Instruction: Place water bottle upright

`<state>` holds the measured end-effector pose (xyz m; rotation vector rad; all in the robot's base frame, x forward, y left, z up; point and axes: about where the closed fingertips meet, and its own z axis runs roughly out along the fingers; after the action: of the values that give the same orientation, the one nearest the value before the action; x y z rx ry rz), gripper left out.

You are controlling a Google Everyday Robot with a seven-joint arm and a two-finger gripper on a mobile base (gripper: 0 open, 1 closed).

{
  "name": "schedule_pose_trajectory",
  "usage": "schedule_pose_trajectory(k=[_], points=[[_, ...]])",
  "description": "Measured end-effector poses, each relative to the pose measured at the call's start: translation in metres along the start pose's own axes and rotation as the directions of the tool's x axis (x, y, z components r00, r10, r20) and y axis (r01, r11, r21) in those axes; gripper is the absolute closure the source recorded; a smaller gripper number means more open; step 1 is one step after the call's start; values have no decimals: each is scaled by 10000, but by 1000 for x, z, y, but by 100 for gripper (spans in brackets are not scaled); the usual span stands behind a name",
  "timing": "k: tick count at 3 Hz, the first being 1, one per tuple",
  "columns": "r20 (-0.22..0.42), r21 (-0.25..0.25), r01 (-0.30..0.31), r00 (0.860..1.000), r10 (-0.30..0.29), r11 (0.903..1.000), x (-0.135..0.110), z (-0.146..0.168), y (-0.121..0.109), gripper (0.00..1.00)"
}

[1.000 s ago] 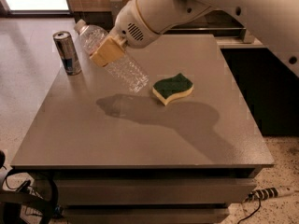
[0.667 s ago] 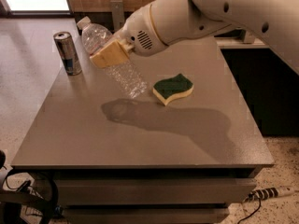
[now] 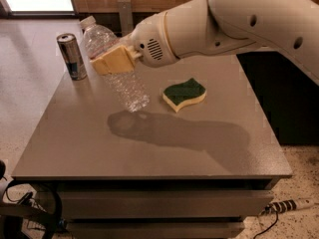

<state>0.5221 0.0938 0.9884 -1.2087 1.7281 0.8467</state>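
Observation:
The water bottle (image 3: 119, 78) is clear and ribbed with a white cap at its upper left end. It hangs tilted above the grey table (image 3: 149, 143), cap up and to the left, base down and to the right. My gripper (image 3: 113, 61) is shut on the water bottle around its upper middle, with a tan finger pad (image 3: 110, 62) across the front of it. The white arm comes in from the upper right. The bottle's shadow lies on the table just below its base.
A silver-blue metal can (image 3: 72, 56) stands upright at the table's far left corner, close to the bottle's cap. A green and yellow sponge (image 3: 185, 94) lies right of the bottle's base. A power strip (image 3: 291, 204) and cables lie on the floor.
The arm has turned the bottle slightly more upright, with little other movement. The bottle stays tilted in the grip. The can and the sponge have not moved.

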Motion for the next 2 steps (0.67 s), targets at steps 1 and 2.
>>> schedule_pose_trajectory(k=[1,2], points=[[152,-4,37,9999,-37,10000,1,6,0,100],[618,28,159,9980,-160,9999,2,18,-1,100]])
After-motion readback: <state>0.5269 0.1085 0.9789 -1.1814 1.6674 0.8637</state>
